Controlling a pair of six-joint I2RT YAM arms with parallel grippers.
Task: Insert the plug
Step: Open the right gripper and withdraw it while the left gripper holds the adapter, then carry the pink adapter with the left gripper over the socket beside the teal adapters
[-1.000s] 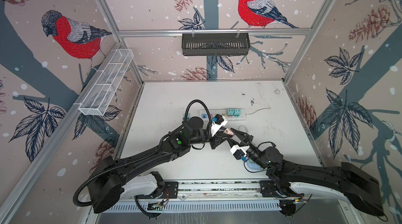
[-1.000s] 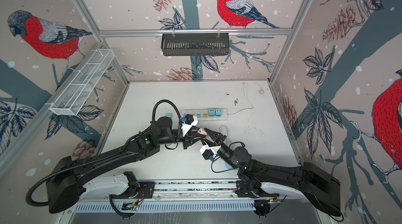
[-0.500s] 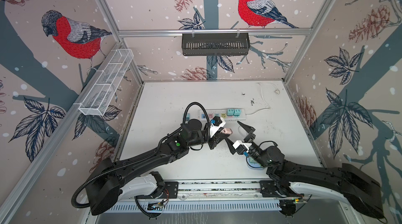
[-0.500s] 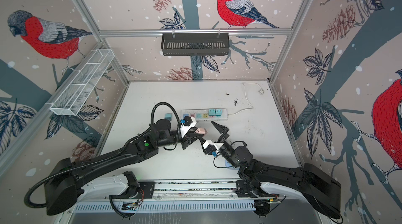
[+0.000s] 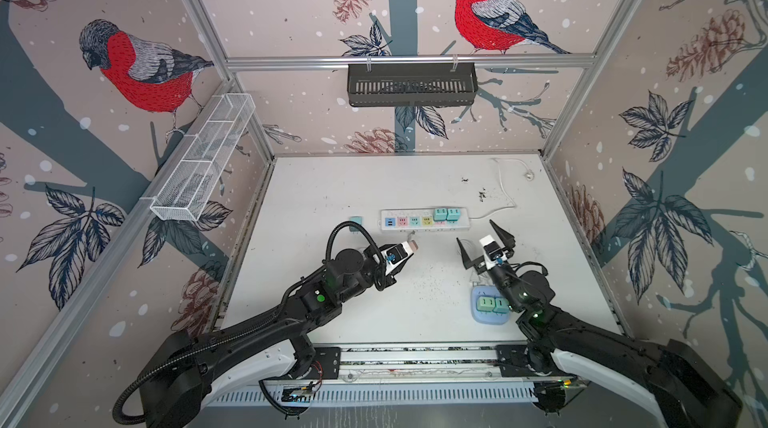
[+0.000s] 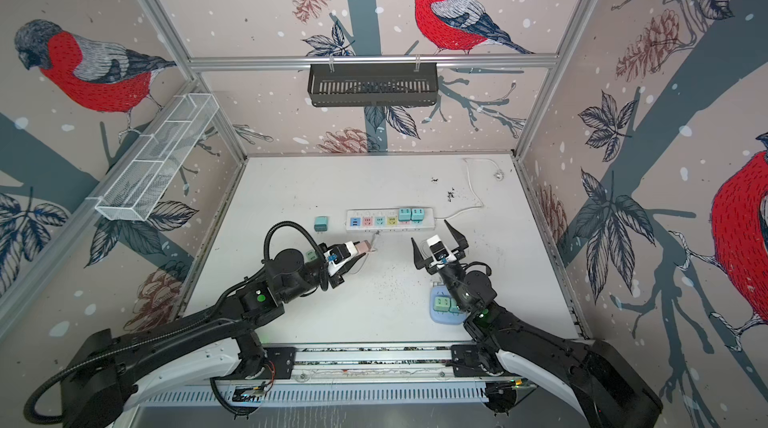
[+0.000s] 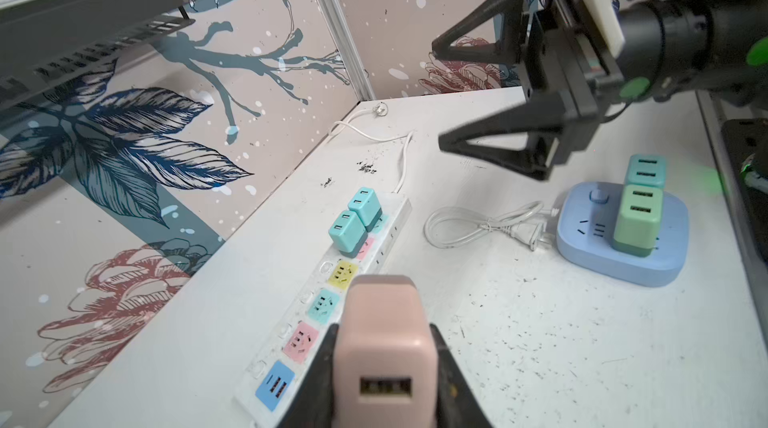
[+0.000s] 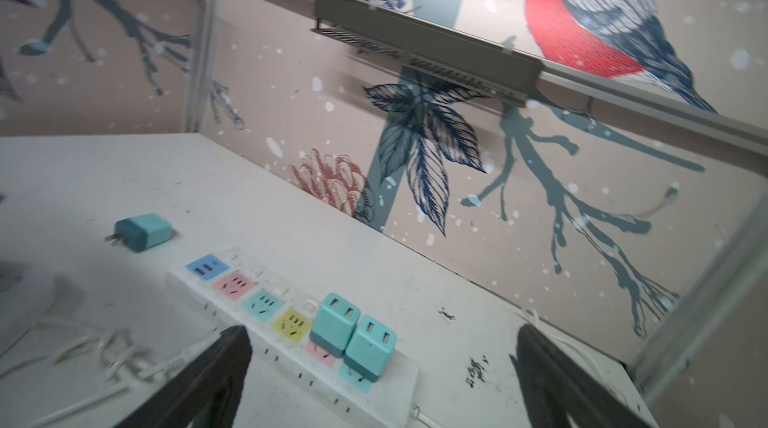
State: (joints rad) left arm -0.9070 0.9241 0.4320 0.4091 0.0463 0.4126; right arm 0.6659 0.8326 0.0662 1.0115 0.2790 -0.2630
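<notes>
My left gripper (image 7: 383,328) is shut on a pink plug (image 7: 384,347) that shows its USB port to the wrist camera. In both top views that gripper (image 5: 406,252) (image 6: 358,253) holds the plug (image 5: 412,245) (image 6: 364,246) just in front of the left part of the white power strip (image 5: 424,227) (image 6: 390,228). The strip's blue, pink, teal and yellow sockets lie bare beside the plug in the left wrist view. My right gripper (image 5: 475,231) (image 6: 429,231) (image 8: 381,332) hangs open and empty in front of the strip's right end.
Two teal plugs (image 5: 446,214) sit in the strip's right end. A loose teal plug (image 5: 355,222) (image 8: 145,231) lies left of the strip. A blue socket block (image 5: 478,315) (image 7: 623,263) with two plugs and a coiled white cord (image 7: 478,226) lies near the front right.
The right gripper has opened, let go of the pink plug and drawn back to the right. The left gripper keeps the plug and has moved slightly.
</notes>
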